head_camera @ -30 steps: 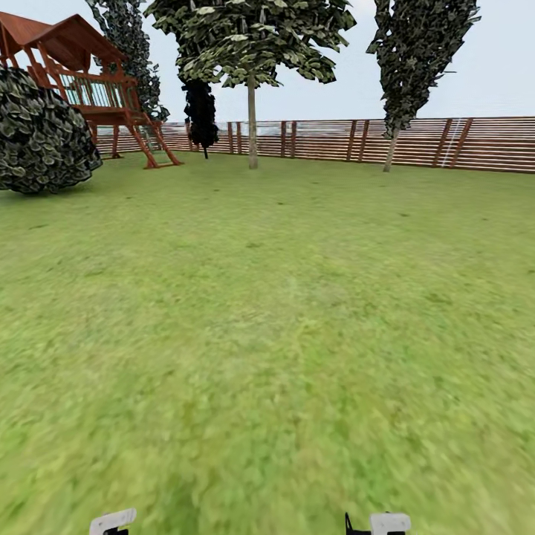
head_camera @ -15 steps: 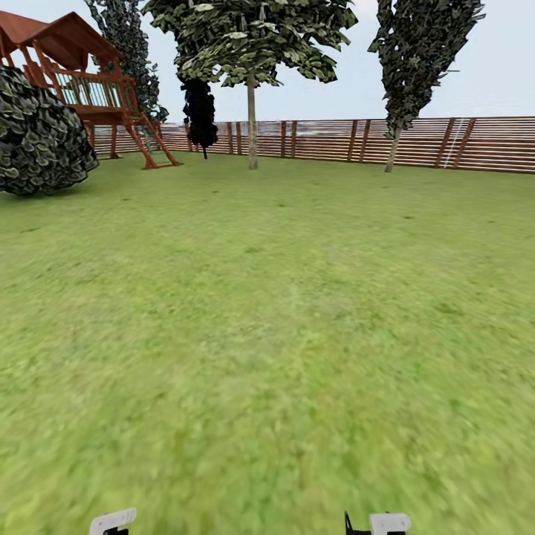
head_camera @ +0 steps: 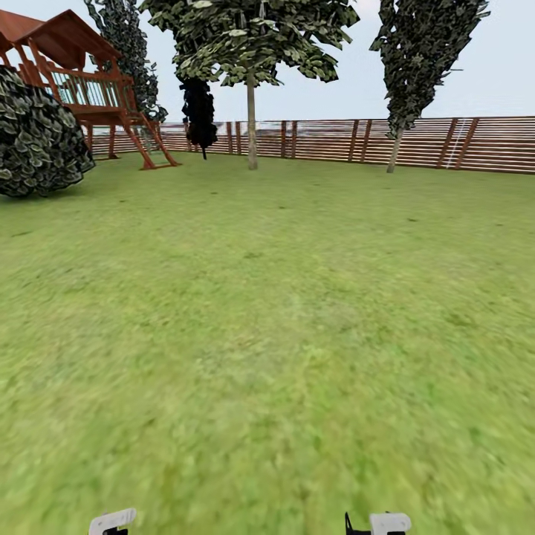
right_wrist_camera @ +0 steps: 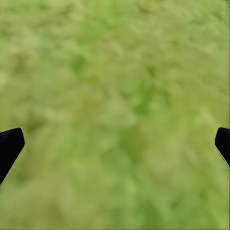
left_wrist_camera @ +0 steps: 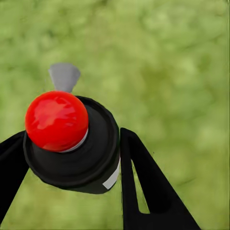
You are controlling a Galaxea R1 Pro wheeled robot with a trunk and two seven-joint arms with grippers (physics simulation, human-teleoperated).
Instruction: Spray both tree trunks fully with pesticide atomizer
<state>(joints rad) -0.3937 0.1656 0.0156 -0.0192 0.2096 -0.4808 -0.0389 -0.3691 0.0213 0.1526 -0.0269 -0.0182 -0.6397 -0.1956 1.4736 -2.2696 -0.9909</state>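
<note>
Flat, even daylight with no hard shadows. The lawn [head_camera: 282, 245] is sharp far off and smeared near the robot. Grass beyond each hand is blurred; a glossy highlight sits on the red knob [left_wrist_camera: 56, 120].

Green grass [head_camera: 282, 312] spreads out flat in front of me, all the way to the fence [head_camera: 416, 141]. On it stand a tree [head_camera: 251, 111], a wooden play tower [head_camera: 89, 89], a big round bush [head_camera: 37, 137] and some dark, narrow trees [head_camera: 416, 74].
</note>
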